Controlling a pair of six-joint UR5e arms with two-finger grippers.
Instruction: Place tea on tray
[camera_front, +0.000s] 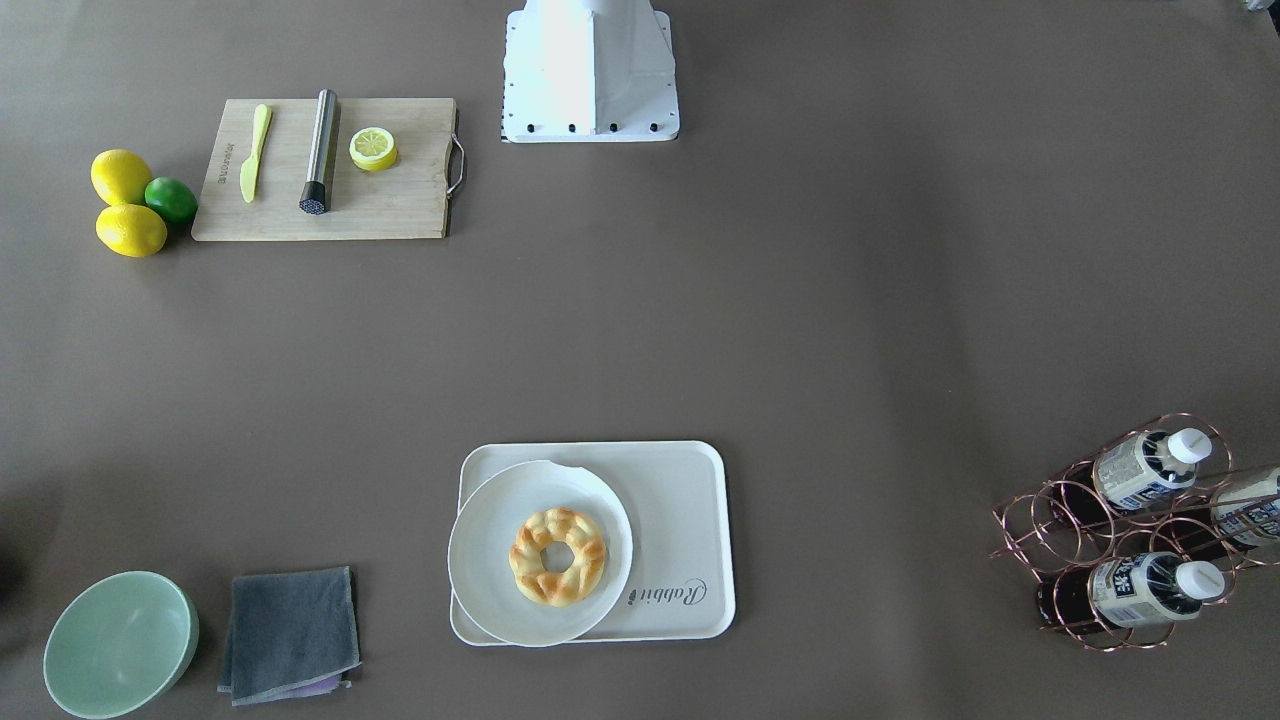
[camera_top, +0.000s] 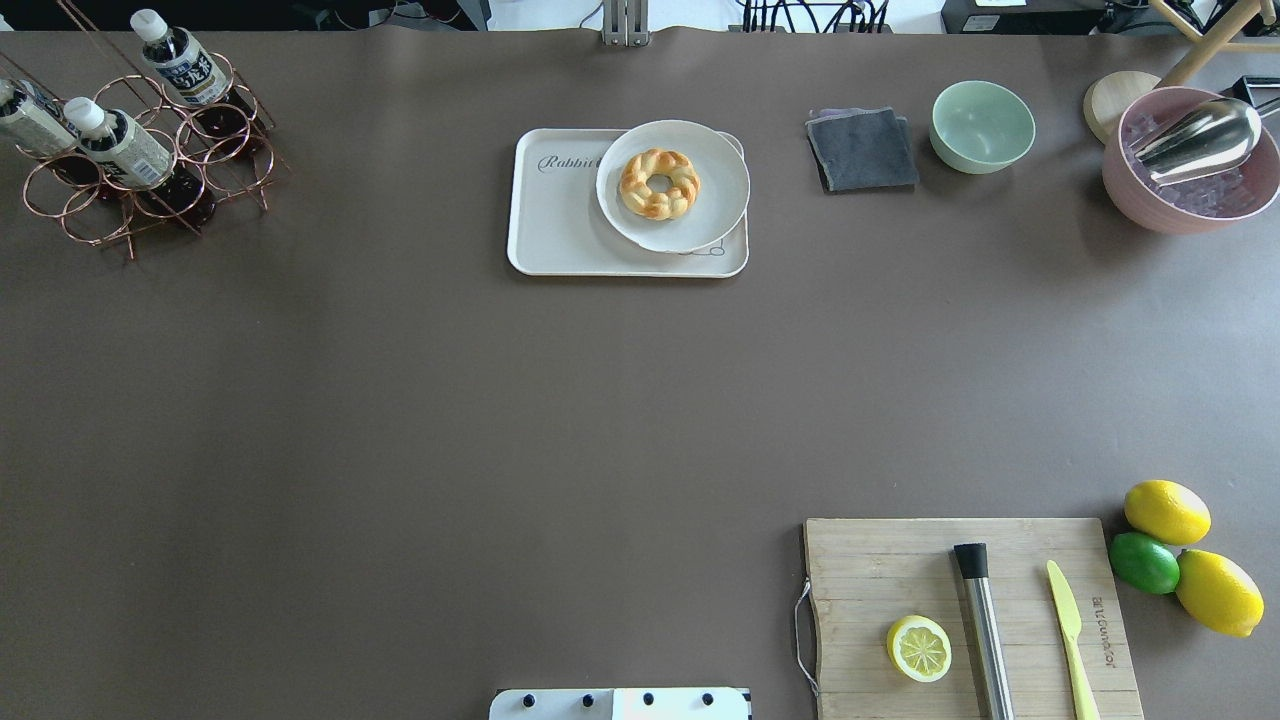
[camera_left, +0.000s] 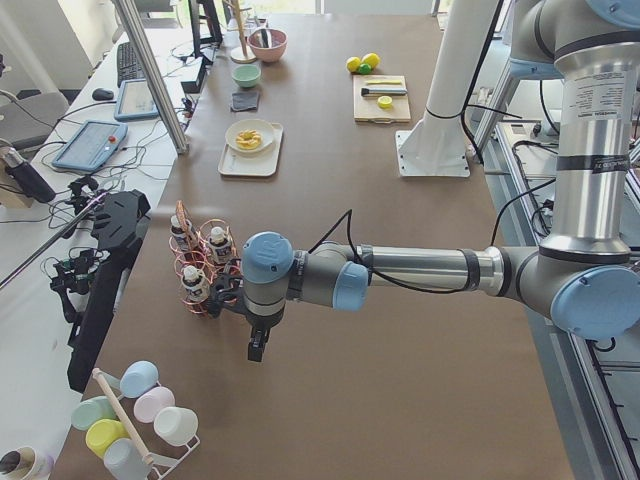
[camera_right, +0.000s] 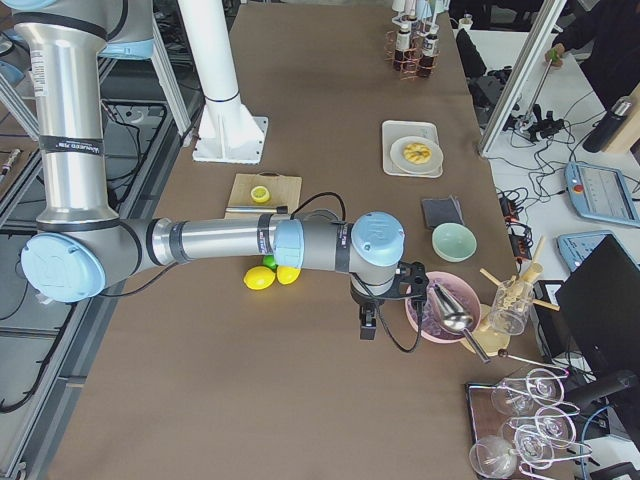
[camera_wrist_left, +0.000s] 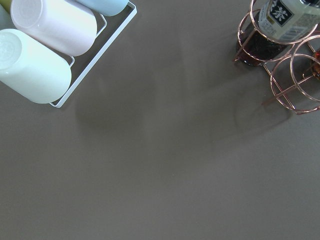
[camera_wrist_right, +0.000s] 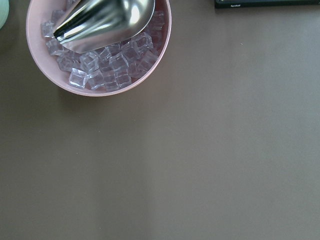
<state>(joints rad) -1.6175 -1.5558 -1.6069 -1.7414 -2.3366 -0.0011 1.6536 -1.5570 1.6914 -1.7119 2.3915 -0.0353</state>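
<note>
Left gripper (camera_left: 257, 352) hangs beside the copper wire rack (camera_top: 100, 205) at the far left corner of the surface (camera_top: 400, 400). Whether its fingers (camera_left: 256, 340), or those of the right gripper (camera_right: 367, 325), are parted I cannot tell. Three tea bottles (camera_top: 120, 142) rest tilted in the rack, one cut off by the frame. The tray (camera_top: 560, 220) sits mid far edge, its script partly under a plate (camera_top: 700, 215).

1. Bright, even daylight fills every view. The brown counter (camera_front: 800, 300) shows a pale sheen toward the upper right of the front-facing view.
2. The white robot base (camera_front: 590, 70) is overexposed, and its detail is washed out.
3. Shadows are soft: a thin dark line runs along one edge of the tray (camera_front: 690, 480), and faint blurred ones spread beside the wire rack (camera_wrist_left: 295, 75).
4. The metal scoop (camera_wrist_right: 105, 17) carries strong glare.
5. The mugs (camera_wrist_left: 45, 45) look slightly out of focus.
</note>
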